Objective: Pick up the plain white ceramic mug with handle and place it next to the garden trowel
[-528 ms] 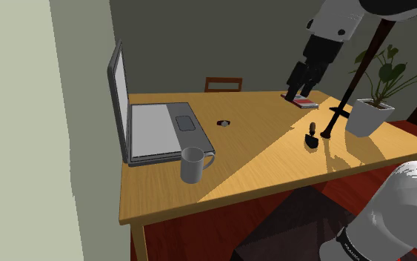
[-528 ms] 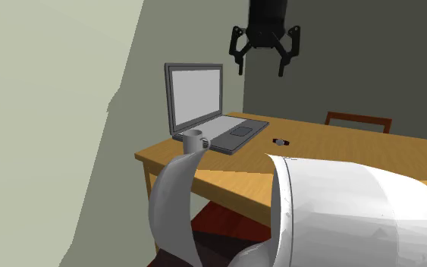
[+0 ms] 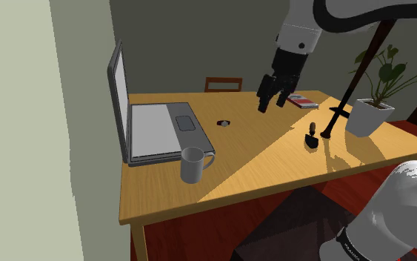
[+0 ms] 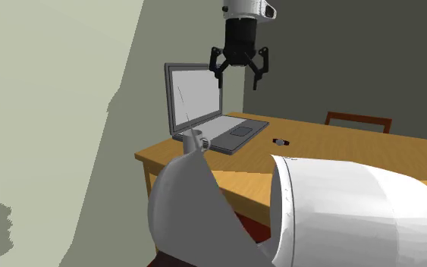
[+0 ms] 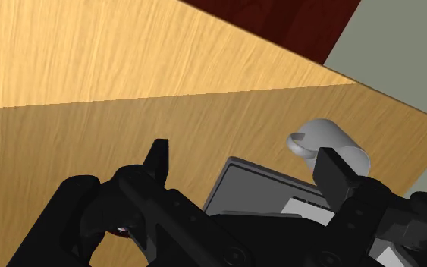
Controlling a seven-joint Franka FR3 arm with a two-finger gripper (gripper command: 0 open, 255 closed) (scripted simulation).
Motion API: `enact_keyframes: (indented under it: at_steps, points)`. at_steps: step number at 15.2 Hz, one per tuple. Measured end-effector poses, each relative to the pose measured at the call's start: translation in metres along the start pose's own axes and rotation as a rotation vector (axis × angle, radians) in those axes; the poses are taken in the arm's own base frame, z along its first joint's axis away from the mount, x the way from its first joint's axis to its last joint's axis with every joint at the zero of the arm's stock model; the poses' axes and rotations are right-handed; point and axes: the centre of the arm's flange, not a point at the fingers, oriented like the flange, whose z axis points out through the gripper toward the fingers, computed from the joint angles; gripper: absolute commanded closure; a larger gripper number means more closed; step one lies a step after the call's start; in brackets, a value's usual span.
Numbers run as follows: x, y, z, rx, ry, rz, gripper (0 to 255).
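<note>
Room is left open above the mug (image 3: 192, 164). Just beside the mug, on the side away from the table edge (image 3: 199, 204), the laptop base (image 3: 158, 126) is set; its upright screen (image 3: 117, 89) is raised beyond that. Bare tabletop (image 3: 251, 159) is left on the mug's handle side. Small dark item (image 3: 224, 122) is placed well apart from the mug.

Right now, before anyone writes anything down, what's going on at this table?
A white robot arm holds its gripper open and empty, high above the wooden table. The grey mug it is meant to pick up stands upright and untouched beside the open laptop, near the table edge closest to the shoulder view. The pick-up has not yet begun.
</note>
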Motion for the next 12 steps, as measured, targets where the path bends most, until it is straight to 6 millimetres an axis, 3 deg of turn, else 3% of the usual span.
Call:
enact_keyframes:
  at_steps: [12]
  points:
    - [0.082,-0.112,0.095,-0.02,-0.106,0.044,0]
